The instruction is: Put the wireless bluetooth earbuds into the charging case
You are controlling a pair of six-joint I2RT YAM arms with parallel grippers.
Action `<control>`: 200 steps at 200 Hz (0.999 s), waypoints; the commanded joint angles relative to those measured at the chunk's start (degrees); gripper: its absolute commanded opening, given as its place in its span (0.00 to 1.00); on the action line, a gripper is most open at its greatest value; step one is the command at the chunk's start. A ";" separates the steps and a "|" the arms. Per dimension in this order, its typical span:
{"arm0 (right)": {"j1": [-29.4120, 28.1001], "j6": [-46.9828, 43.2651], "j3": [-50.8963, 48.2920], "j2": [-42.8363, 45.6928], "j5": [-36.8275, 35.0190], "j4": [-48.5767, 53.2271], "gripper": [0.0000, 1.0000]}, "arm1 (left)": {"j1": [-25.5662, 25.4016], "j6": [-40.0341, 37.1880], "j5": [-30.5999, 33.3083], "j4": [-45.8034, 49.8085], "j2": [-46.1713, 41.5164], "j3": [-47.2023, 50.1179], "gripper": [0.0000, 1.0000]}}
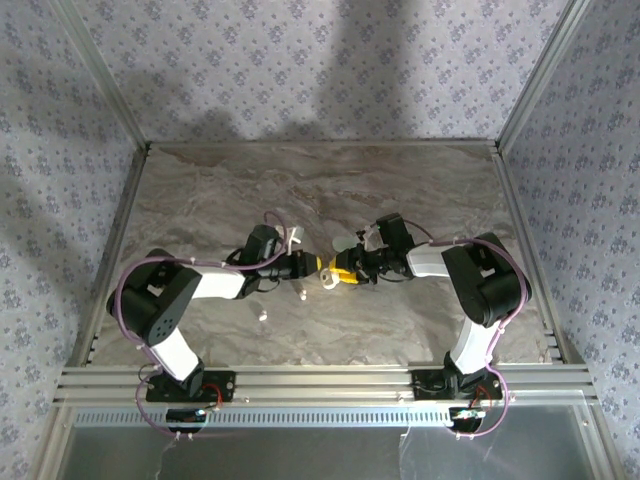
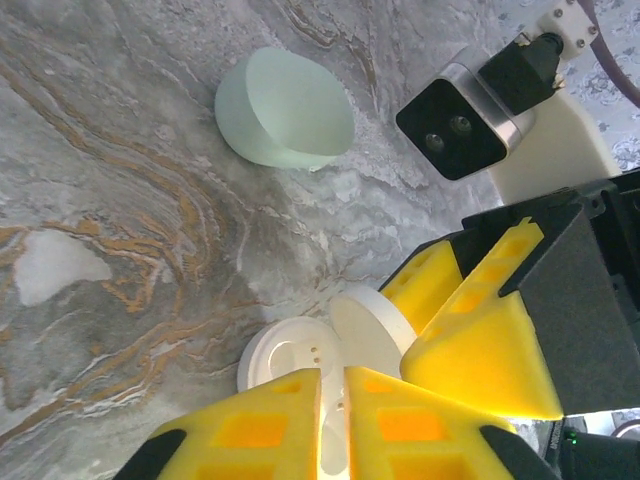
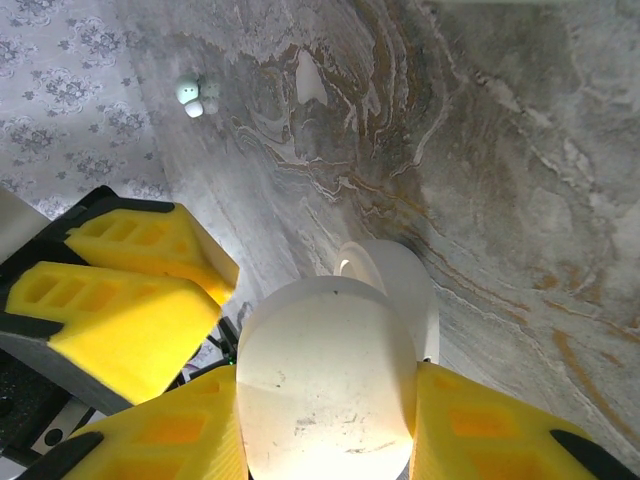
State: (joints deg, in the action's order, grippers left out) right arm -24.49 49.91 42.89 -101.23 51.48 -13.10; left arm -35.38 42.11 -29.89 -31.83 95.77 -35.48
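Pinching open case (image 3: 325, 370), right gripper (image 3: 327, 405) presents it; left gripper (image 2: 334, 388) sits right over its base, jaws almost pressed together, can't tell if anything held between.

Seen from above, the light is soft, even and moderately bright. Broad blurred shadows fall on the wallpapered back wall (image 1: 470, 70) around 12 o'clock, and the marble tabletop (image 1: 400, 190) darkens softly beside the arms. Small objects at the centre are too tiny to resolve.

In the left wrist view the veining is sharp. The yellow pads (image 2: 270, 425) of the left gripper (image 2: 333, 378) at 6 o'clock glow translucent orange, with a blown-out white strip between them.

In the right wrist view the charging case (image 3: 325, 390) at 6 o'clock is bright and nearly washed out, with a dark shadow toward 1 o'clock. The earbuds (image 3: 198, 97) at 10 o'clock are small but crisp.
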 commanded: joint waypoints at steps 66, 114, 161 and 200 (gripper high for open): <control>0.34 0.16 0.73 0.51 0.37 0.33 0.40 | -3.29 0.65 -3.07 -0.96 5.37 -4.11 0.05; 0.53 -0.13 0.34 1.06 0.31 0.67 0.61 | -3.56 0.88 -3.66 -1.09 6.27 -4.68 0.05; 0.85 -1.82 0.25 3.45 -0.89 3.83 0.76 | -3.72 1.03 -4.21 -1.04 6.89 -5.12 0.07; 1.47 -4.36 0.35 6.43 -2.59 8.49 0.82 | -4.44 0.79 -4.39 -0.77 7.24 -5.71 0.10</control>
State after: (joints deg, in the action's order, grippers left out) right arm -23.77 48.07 42.89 -97.41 50.24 -9.06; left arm -39.05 43.00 -32.62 -31.88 102.24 -39.53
